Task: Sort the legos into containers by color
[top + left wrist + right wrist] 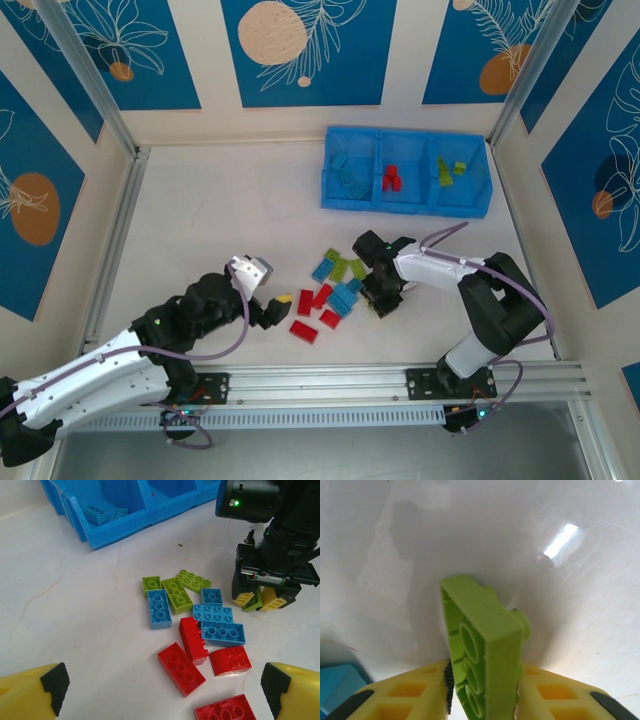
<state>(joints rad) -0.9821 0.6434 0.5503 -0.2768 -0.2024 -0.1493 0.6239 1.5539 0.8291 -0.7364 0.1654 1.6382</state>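
Right gripper (485, 692) is pinching a lime green brick (490, 640) on its edge, low by the white table (470, 530), just beside the loose pile. Left gripper (165, 692) is spread wide with nothing in it, near the red, blue and green bricks (335, 288). The blue tray (405, 208) sits well apart at the far side: blue ones in the left compartment, red in the middle, green on the right.

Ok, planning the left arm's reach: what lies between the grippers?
In the top view, red and blue legos lie between the left gripper and the right gripper gripping a green lego.
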